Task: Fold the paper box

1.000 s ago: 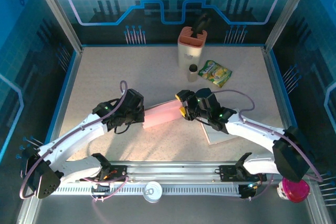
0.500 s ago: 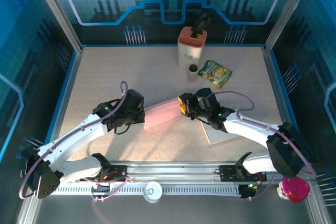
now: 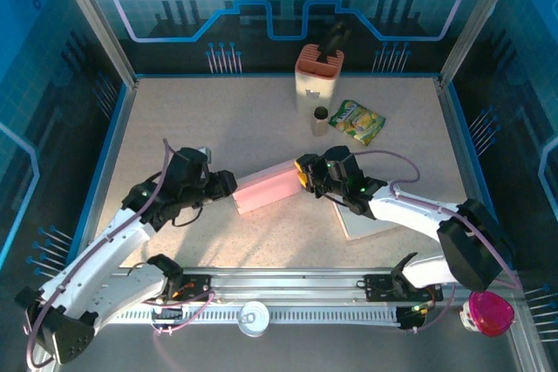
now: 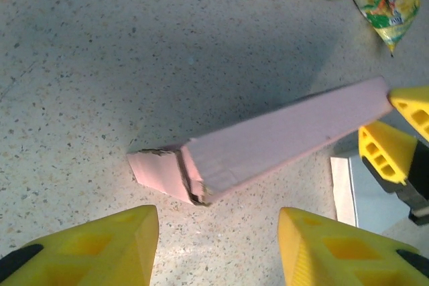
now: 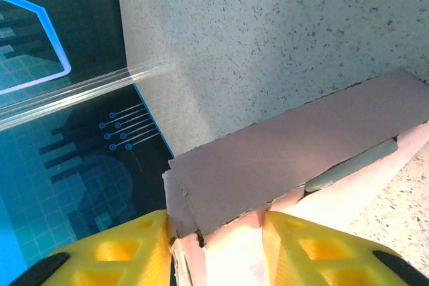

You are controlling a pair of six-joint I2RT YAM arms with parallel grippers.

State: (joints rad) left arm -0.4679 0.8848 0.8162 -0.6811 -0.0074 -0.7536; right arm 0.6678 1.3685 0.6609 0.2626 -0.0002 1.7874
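The paper box (image 3: 266,187) is a long pink carton held slantwise above the table, its left end flap torn and partly tucked. In the left wrist view the paper box (image 4: 268,142) lies just beyond my left gripper (image 4: 218,249), which stands open with bare table between its yellow fingers (image 4: 100,246). From above, the left gripper (image 3: 228,187) sits close to the box's left end, apart from it. My right gripper (image 3: 302,176) is shut on the right end. Up close, the right gripper (image 5: 214,252) pinches the end flaps of the paper box (image 5: 301,145).
A white holder with an orange top (image 3: 318,76), a small bottle (image 3: 320,119) and a green-yellow snack packet (image 3: 357,121) stand at the back. A white sheet (image 3: 366,222) lies under the right arm. A tin can (image 3: 255,317) and a pink cup (image 3: 488,313) sit near the front rail.
My left gripper let go of the box's left end, opened and rose a little. The right gripper narrowed onto the box's right end.
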